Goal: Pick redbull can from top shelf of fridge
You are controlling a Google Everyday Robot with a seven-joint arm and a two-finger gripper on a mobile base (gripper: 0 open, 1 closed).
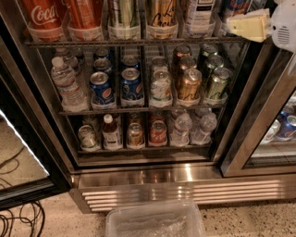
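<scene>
The fridge stands open in front of me, with wire racks above a steel slatted base. Its top shelf carries clear trays of tall cans, cut off by the picture's top edge. A blue and silver can with a red mark, apparently the redbull can, shows only its lower part at the far right of that shelf. My gripper, cream-coloured with a white body, hangs at the upper right. It is just in front of and slightly below that can and hides part of it.
The middle rack holds Pepsi cans, other cans and a water bottle. The lower rack holds short cans and bottles. The open glass door is at the left, with cables on the floor. A clear plastic bin sits below the fridge. A second cooler is at the right.
</scene>
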